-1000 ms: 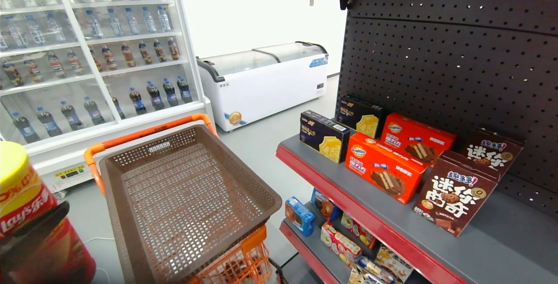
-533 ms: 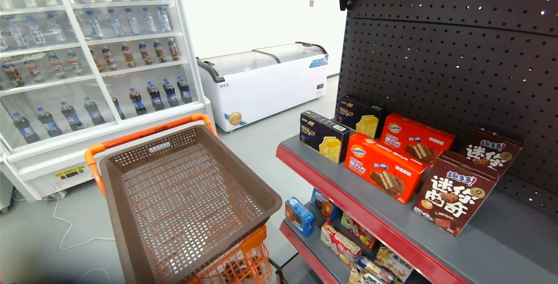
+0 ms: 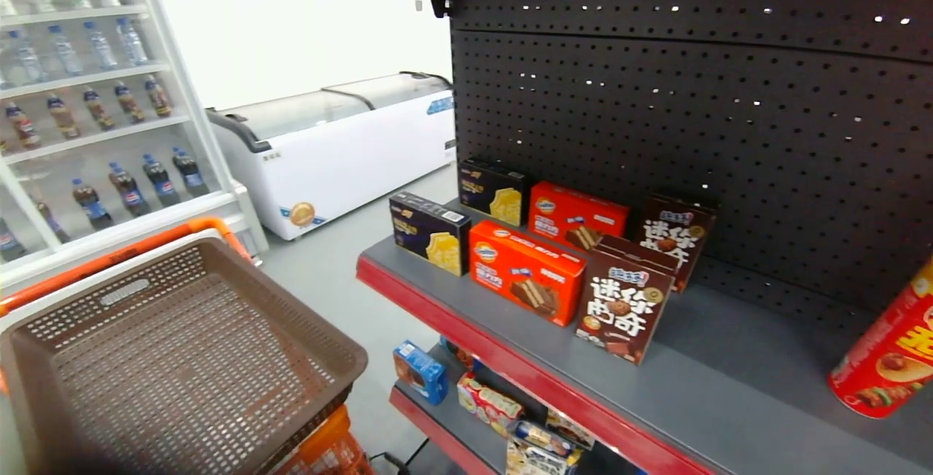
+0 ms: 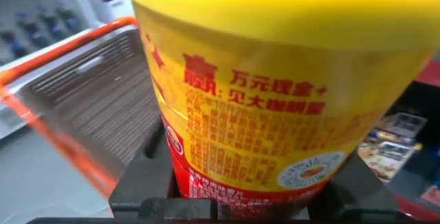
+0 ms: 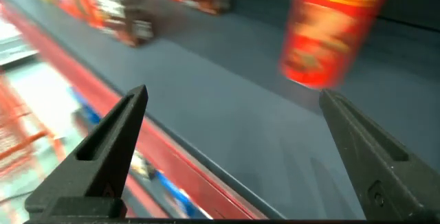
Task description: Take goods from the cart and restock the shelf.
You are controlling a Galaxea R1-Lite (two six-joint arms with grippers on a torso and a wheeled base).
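Crisp can (image 4: 275, 107), yellow-lidded, is clamped around the middle of its body by the left gripper (image 4: 247, 200), beside the cart basket (image 3: 168, 358), which is seen at 8 o'clock in the head view. It is judged light and stiff but crushable, with a smooth wall that could slip, so a mid-body hold is advised. Its red and yellow label bears small print, left unread. The right gripper (image 5: 234, 159) is spread wide over the shelf (image 3: 700, 395), near a second can (image 3: 885, 355) at 4 o'clock.
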